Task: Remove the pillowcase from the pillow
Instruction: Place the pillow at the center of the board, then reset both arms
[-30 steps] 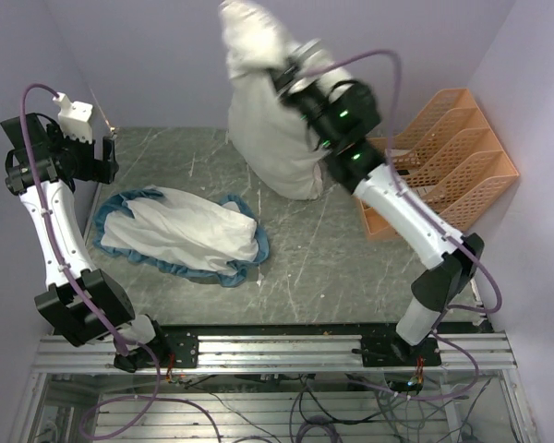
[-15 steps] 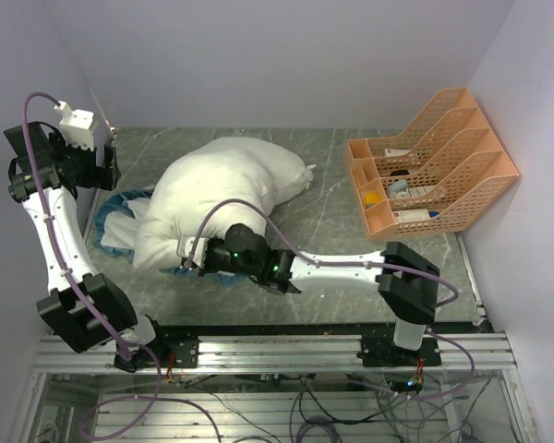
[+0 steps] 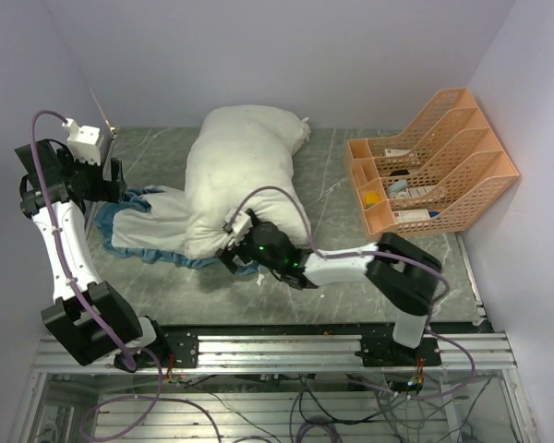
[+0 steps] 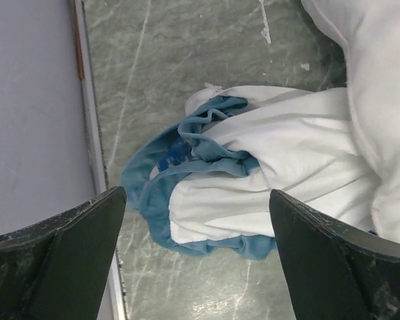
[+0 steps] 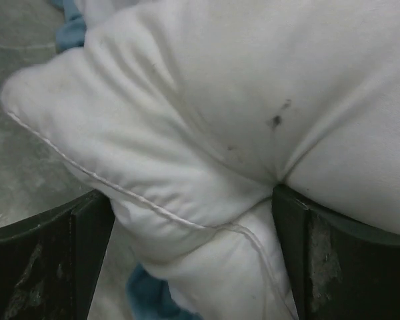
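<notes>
Plainly, the pillowcase point(image 3: 140, 231): was off the pillow and lay limp on the left part of the table, white inner side outward, with the teal ruffle running round its edge. In the left wrist view the pillowcase point(image 4: 273, 173) showed its ruffle bunched at the left end, with a scrap of blue print peeping out of the folds.
Pillow point(image 3: 245, 175): lay bare, stretched from the back middle of the table toward the near edge. Its near left part rested on top of the pillowcase's right end. A few dark specks showed on the pillow point(image 5: 240, 113) in the right wrist view.
Right gripper point(image 3: 233, 240): sat low at the pillow's near corner. Seen from the wrist, the right gripper point(image 5: 190, 197) had its fingers point(image 5: 47, 267) spread wide. The seamed corner bulged between them and lay against one finger, not clamped.
Left gripper point(image 3: 109, 180): hung above the pillowcase's left end. From the wrist, the left gripper point(image 4: 197, 195) was wide apart, held nothing and was clear of the cloth.
Table point(image 3: 351, 240): grey, marbled with pale veins.
Rack point(image 3: 434, 157): orange, at the back right, well apart from the pillow, with small items in its slots.
</notes>
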Robot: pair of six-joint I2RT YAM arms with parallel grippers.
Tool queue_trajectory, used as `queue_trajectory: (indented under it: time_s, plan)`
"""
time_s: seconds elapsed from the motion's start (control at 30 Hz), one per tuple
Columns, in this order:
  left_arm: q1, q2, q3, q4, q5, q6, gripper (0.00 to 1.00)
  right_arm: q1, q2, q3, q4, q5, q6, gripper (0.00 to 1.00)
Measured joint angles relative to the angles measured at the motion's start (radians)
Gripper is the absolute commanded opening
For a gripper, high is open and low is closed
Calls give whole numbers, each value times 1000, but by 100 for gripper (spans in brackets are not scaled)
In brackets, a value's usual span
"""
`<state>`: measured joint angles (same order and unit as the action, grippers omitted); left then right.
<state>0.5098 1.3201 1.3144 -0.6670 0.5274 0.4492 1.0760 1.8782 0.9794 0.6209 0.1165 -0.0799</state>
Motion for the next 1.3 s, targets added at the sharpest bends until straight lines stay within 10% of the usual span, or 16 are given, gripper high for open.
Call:
queue_trajectory:
  time_s: [0.53,0.93,1.3]
  plan:
    - [-69,-77,-386,348,-40,-192,100,-53,-905,-322,-214,229,257,100]
    - [-304,-74,-555,509,-121,-254,99,-190,-941,-436,-555,97,547,100]
    - [-356,-134,-818,807,-143,-359,99,-443,-927,-417,-736,522,684,100]
